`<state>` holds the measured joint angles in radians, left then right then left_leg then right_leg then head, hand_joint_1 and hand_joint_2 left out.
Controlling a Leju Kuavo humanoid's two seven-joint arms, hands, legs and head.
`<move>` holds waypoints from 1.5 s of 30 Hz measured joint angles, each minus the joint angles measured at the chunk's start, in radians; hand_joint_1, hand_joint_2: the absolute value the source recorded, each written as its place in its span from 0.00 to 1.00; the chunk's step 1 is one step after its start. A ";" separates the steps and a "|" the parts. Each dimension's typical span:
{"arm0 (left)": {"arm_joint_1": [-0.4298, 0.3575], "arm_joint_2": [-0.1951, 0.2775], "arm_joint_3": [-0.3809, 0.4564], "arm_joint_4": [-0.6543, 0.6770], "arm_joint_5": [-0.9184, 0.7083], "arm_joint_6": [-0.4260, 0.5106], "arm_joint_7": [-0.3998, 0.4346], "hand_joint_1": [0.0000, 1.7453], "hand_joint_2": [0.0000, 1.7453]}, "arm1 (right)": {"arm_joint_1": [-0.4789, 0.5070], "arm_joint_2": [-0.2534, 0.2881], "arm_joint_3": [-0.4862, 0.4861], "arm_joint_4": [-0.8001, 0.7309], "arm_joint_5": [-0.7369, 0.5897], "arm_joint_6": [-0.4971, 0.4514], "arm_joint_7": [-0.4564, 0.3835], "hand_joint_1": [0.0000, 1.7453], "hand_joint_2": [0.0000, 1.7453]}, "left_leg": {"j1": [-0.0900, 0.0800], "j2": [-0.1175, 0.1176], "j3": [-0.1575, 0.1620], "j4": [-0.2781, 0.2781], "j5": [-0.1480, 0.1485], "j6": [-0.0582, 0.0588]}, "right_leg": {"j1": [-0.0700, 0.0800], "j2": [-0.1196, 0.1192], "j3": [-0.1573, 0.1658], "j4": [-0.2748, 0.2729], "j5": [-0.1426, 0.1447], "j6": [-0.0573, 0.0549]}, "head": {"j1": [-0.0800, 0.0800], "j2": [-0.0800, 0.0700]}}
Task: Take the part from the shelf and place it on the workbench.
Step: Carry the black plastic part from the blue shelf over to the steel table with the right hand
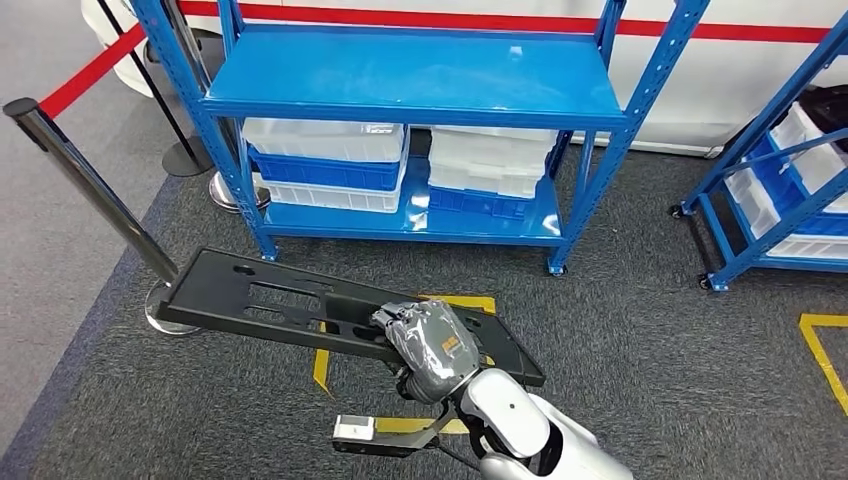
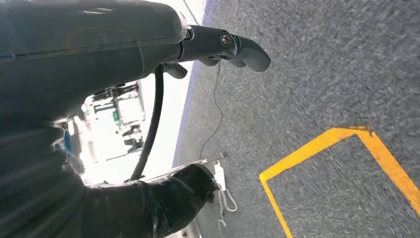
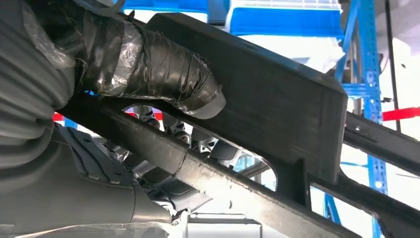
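- I see the blue shelf (image 1: 410,90) ahead, white and blue bins on its lower level; no workbench is in sight, so I judge I must turn toward it.
- The part (image 1: 300,300), a long black slotted plate, hangs clear of the shelf above the carpet.
- The right hand (image 1: 430,345) grips it near one end; I would keep it level against sag.
- The left hand (image 2: 218,47) holds nothing, fingers curled.

The long, flat black plastic part with slotted cut-outs (image 1: 270,300) is held clear of the grey carpeted floor, roughly level, its length running leftward, gripped near its right end by the right hand (image 1: 432,347).
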<state>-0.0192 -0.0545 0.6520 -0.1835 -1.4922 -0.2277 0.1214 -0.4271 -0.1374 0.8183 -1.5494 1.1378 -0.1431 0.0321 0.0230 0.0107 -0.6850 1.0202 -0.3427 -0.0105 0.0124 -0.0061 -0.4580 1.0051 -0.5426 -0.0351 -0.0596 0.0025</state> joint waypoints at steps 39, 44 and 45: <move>-0.001 0.065 0.004 0.000 0.017 -0.039 -0.006 0.00 1.00 | -0.067 0.143 0.026 0.159 0.027 -0.062 0.004 1.00 1.00 | 0.014 -0.013 -0.039 0.286 -0.105 -0.051 | -0.006 -0.066 -0.132 -0.005 0.103 -0.017 | -0.004 0.000; -0.012 0.068 0.005 0.000 0.021 -0.044 -0.015 0.00 1.00 | -0.078 0.148 0.031 0.159 0.022 -0.064 0.006 1.00 1.00 | 0.009 0.065 0.179 0.015 -0.188 -0.039 | -0.004 -0.127 -0.201 0.054 0.123 0.012 | -0.003 0.000; -0.010 0.070 0.006 -0.001 0.022 -0.045 -0.023 0.00 1.00 | -0.080 0.148 0.033 0.160 0.020 -0.065 0.006 1.00 1.00 | 0.005 0.055 0.178 -0.001 -0.194 -0.021 | -0.005 -0.139 -0.204 0.055 0.129 0.019 | -0.001 0.000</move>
<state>-0.0292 0.0157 0.6580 -0.1843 -1.4701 -0.2730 0.0982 -0.5068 0.0103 0.8508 -1.3898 1.1574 -0.2082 0.0385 0.0278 0.0660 -0.5073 1.0193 -0.5365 -0.0317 0.0071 -0.1455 -0.6618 1.0605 -0.4132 -0.0159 -0.0607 0.0026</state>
